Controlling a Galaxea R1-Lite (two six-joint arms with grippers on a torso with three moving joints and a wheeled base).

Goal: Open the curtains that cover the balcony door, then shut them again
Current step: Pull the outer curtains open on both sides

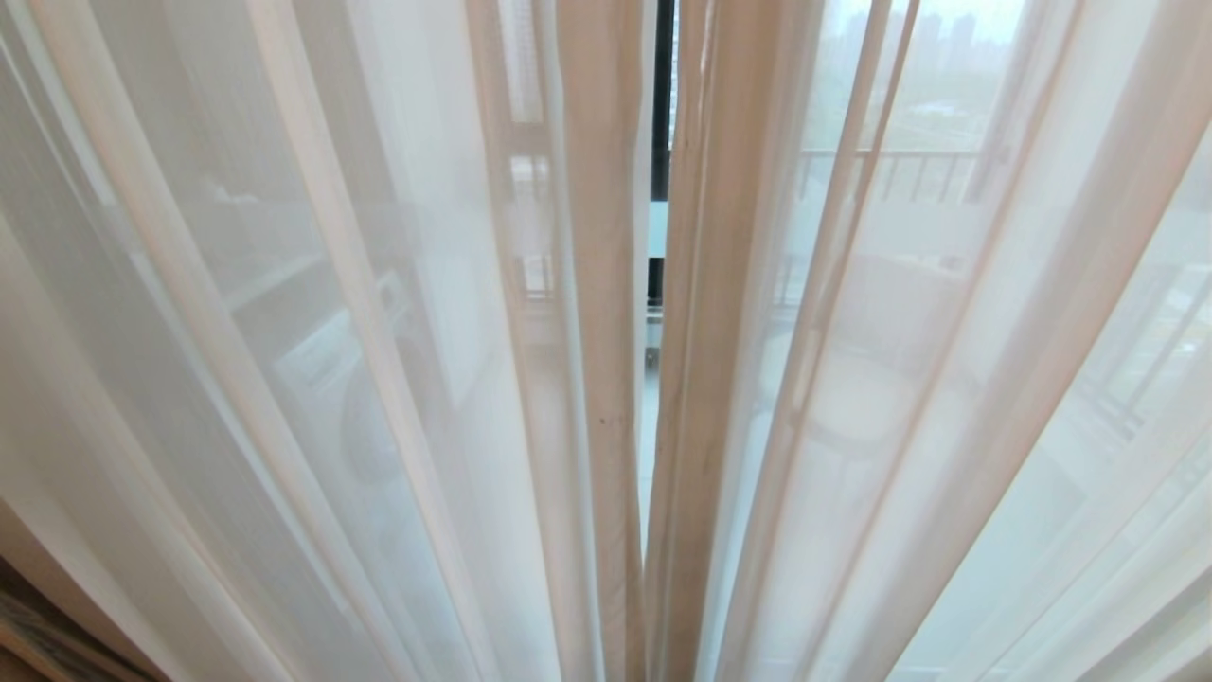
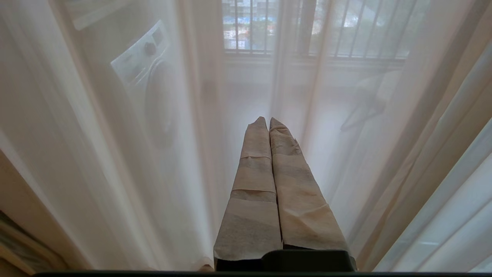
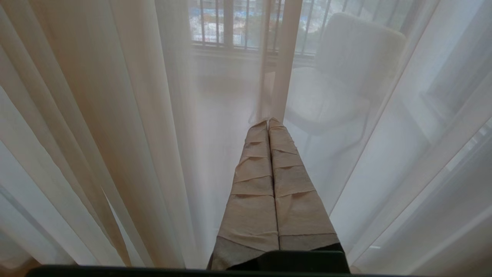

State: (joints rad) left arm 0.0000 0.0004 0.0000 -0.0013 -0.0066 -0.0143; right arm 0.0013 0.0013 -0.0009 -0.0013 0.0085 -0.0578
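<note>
Sheer curtains (image 3: 115, 115) before end effector (image 3: 268, 122)

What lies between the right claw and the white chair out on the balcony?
Only the sheer curtain: in the right wrist view the shut right claw points at it, and the white chair shows hazily through the fabric.
</note>
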